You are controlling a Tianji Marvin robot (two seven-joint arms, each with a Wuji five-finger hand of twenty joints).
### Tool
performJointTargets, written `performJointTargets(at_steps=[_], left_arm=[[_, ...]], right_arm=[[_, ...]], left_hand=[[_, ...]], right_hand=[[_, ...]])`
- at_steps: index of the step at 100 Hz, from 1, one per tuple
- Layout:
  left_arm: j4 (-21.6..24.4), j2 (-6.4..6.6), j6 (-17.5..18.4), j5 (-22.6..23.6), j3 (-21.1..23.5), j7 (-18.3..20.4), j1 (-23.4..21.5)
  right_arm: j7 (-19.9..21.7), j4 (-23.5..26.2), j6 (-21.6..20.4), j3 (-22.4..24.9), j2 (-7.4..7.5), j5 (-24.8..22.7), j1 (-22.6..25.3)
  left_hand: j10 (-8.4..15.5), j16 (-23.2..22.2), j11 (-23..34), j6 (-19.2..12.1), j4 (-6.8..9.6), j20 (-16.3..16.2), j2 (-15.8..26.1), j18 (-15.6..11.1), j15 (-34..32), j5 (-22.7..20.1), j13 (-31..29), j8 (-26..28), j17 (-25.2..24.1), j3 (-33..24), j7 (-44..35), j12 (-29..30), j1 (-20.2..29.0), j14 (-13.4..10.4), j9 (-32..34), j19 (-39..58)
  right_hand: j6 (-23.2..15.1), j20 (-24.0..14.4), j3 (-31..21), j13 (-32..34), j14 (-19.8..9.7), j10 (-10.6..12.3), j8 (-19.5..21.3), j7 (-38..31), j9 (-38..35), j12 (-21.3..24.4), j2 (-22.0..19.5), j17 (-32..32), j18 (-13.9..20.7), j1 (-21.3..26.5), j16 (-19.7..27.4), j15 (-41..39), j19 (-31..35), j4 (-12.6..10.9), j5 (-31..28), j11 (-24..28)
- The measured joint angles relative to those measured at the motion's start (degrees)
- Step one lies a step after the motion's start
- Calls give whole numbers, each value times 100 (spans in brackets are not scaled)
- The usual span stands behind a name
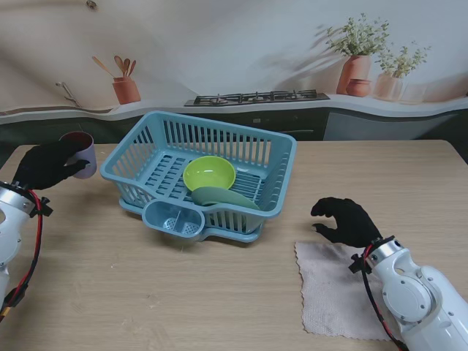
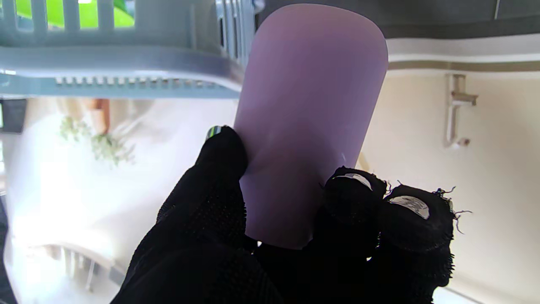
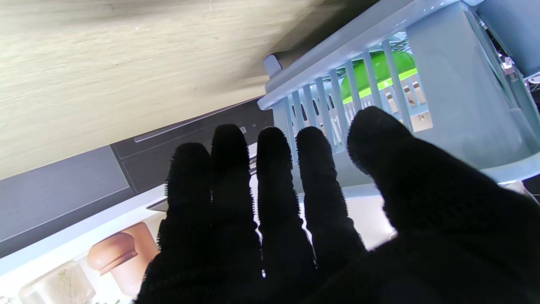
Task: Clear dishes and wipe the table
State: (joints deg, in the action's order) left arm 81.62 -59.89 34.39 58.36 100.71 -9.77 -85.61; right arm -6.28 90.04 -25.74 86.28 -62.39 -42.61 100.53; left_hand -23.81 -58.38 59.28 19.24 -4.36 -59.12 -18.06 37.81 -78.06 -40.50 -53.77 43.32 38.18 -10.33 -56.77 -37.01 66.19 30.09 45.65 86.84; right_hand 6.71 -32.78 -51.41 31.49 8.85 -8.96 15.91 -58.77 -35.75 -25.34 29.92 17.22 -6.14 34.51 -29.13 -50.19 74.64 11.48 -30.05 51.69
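One cup [image 1: 82, 152] is pinched in the left hand [image 1: 45, 164] at the table's [image 1: 110, 292] left edge, beside the rack [image 1: 157, 129]. The right hand [image 1: 344, 219] is spread, empty, by the cloth [image 1: 329, 292]. A shallow grip may let the cup slip or strike the rack rim.

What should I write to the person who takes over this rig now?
Left hand: shut on the purple cup, left of the blue dish rack, not yet inside it.
Right hand: open, holds nothing, at the far edge of the cloth.
Done: green bowl and a grey-green dish lie in the rack.
Left: put the cup in the rack, then wipe the table with the cloth.
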Motion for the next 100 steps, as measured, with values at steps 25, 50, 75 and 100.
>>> performJointTargets(at_steps=[25,50,75,100], left_arm=[[242,4,258,-396,34,504,136],[604,31,327,-1005,-77,1314,333],[889,108,144,-1496,-441,1925,643],[980,158,-424,-1840,-1046,2357,1019]], right_arm=[[-18,0,-4,9,-2,0,1],[-29,0,-4,12,-2,-2,4],[-72,-1,3,13,-5,1,7],[-80,-3,9,12,-7,3,13]], left_hand=[[0,0,12,0,0,-3,0,-2,-2,0,-9,1,0,0,-1,0,0,-6,5,0],[0,0,15,0,0,-3,0,-2,-2,0,-39,15,7,0,-2,-2,0,-7,47,12],[0,0,15,0,0,-4,0,-2,-5,0,-40,37,8,0,-3,-2,0,-11,49,33],[0,0,16,0,-1,-4,0,-2,-6,0,-40,41,7,0,-3,-2,0,-19,50,37]], right_hand=[[0,0,0,0,0,0,6,0,0,0,0,0,0,0,0,0,-1,0,0,0],[0,0,0,0,0,0,7,0,0,0,0,0,0,0,0,0,-1,0,-1,0],[0,0,-7,0,0,0,8,1,0,0,0,0,-1,-53,0,0,-1,0,-1,0],[0,0,-7,0,1,0,8,1,0,0,0,0,-1,-53,0,0,-1,0,-1,0]])
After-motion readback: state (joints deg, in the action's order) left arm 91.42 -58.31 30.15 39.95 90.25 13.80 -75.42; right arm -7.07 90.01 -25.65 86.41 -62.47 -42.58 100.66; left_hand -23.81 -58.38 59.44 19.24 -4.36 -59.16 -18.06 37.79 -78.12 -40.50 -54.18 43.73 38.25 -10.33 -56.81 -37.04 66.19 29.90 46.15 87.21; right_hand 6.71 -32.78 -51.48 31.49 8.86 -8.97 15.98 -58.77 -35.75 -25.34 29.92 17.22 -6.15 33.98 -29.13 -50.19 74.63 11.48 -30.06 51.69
